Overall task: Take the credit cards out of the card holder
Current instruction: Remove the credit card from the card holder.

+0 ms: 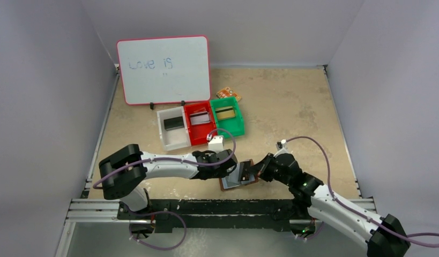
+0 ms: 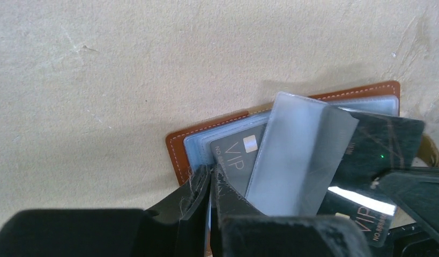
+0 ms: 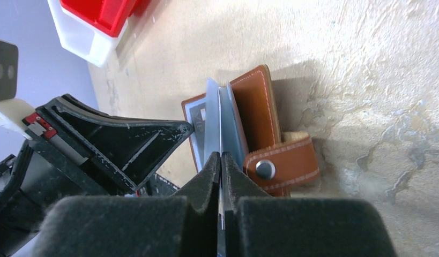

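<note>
1. Presently the card holder (image 1: 239,181) lies open near the table's (image 1: 292,107) front edge, with a dark VIP card (image 2: 236,158) in its pocket.
2. Right gripper (image 3: 221,160) is pinched closed on a dark VIP card (image 2: 300,150).
3. Left gripper (image 2: 210,187) is nearly closed, seemingly on the holder's clear pocket, though the grip is partly hidden.
4. Extraction is in hand. Next, the card should slide straight out.

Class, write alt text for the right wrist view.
The right tool pinches a thin card, seen edge-on, at the open brown leather-look card holder on a beige table; its snap tab lies beside the tool.
</note>
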Robot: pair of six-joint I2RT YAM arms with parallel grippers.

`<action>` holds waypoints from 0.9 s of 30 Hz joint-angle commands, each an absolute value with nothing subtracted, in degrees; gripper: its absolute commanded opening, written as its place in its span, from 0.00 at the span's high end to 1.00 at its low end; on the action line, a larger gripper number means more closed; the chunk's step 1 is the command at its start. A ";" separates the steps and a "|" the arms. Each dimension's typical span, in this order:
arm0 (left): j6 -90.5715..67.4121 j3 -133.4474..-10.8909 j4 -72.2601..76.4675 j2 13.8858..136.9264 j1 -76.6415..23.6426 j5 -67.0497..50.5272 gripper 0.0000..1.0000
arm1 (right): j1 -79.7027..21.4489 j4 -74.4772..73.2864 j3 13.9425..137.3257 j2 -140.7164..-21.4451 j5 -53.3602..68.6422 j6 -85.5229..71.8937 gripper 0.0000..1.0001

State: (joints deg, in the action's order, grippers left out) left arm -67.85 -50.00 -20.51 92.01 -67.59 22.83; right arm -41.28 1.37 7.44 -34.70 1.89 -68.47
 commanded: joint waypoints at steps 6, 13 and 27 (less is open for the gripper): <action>-67.95 -51.22 -23.85 88.92 -67.68 25.90 0.94 | -41.04 -4.49 13.60 -36.72 -2.11 -62.79 1.00; -67.60 -51.92 -24.05 88.16 -67.68 26.23 0.92 | -41.04 -6.56 17.13 -38.40 -2.43 -59.96 1.00; -69.67 -52.54 -31.64 78.26 -67.44 37.00 0.62 | -41.04 1.48 19.57 -35.96 1.25 -48.00 1.00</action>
State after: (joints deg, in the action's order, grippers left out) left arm -68.42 -50.33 -28.03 83.83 -67.57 29.69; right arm -41.21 -4.51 17.19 -36.73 -0.30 -53.52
